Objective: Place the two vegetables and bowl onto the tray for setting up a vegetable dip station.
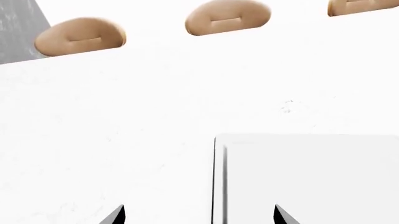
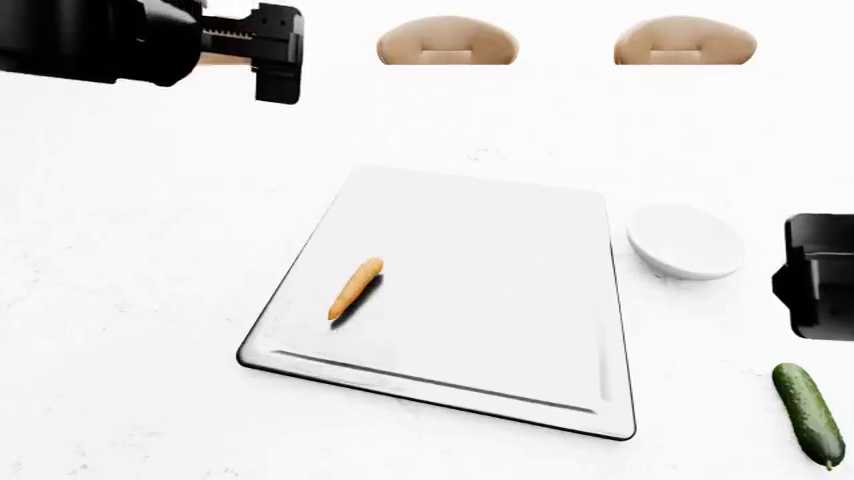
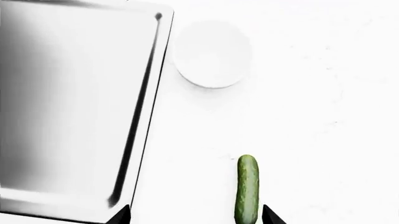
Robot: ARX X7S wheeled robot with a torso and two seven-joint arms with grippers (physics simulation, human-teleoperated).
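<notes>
An orange carrot [image 2: 355,288] lies on the left part of the silvery tray [image 2: 521,260], which shows in all three views [image 1: 311,177] [image 3: 68,102]. Just right of the tray sits the white bowl [image 2: 685,241] [image 3: 212,53] on the table. The dark green cucumber [image 2: 809,412] [image 3: 247,187] lies near the front right, off the tray. My right gripper [image 3: 194,215] hovers open above it, the cucumber lying between its fingertips close to one of them. High at the far left my left gripper [image 1: 199,215] is open and empty, over the tray's far left corner.
The surface is a white table [image 2: 134,300]. Tan chair backs [image 2: 446,42] [image 2: 685,41] line its far edge. A grey strip of floor [image 1: 18,32] shows past the table's corner in the left wrist view.
</notes>
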